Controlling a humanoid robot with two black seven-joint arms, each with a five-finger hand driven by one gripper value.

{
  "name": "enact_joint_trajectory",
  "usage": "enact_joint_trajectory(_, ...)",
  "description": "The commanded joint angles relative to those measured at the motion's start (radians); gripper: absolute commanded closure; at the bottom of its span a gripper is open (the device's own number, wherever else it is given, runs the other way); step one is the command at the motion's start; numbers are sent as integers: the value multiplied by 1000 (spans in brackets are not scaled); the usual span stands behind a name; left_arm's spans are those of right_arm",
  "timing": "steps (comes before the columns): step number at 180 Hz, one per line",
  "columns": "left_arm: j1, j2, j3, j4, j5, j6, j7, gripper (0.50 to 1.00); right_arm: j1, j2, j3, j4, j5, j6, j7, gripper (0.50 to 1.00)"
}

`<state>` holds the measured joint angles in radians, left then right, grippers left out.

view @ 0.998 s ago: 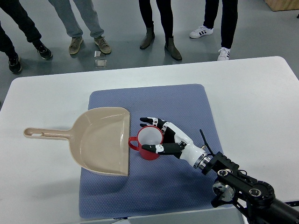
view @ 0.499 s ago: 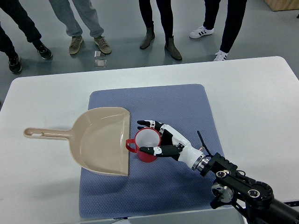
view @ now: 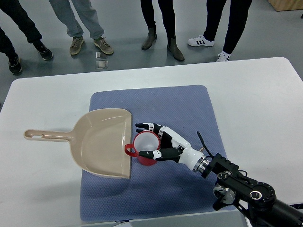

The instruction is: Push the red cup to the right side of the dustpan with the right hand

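A red cup (view: 144,147) with a white inside stands upright on the blue mat (view: 180,109), its handle touching the open right edge of the beige dustpan (view: 99,142). My right hand (view: 158,142) comes in from the lower right and cradles the cup's right side, fingers spread around the rim without closing on it. The dustpan lies flat with its long handle pointing left onto the white table. The left arm does not show.
The white table (view: 255,104) extends around the mat on all sides but the near one. Several people stand beyond the far table edge, only legs and shoes (view: 201,41) showing. A small clear object (view: 101,61) lies on the floor.
My right hand has slid left with the cup against its palm. The cup moved a little left, so its handle now meets the dustpan's edge.
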<state>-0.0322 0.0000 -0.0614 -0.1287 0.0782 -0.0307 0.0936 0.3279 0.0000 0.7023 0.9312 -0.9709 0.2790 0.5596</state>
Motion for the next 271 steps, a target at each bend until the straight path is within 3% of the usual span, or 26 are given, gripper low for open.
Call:
enact_joint_trajectory(1, 0, 0, 0, 0, 0, 0, 0, 500, 3, 0, -7, 0, -2, 0, 0, 572)
enact_joint_trajectory(271, 0, 0, 0, 0, 0, 0, 0, 500, 48, 0, -20, 21, 0, 11, 0, 572)
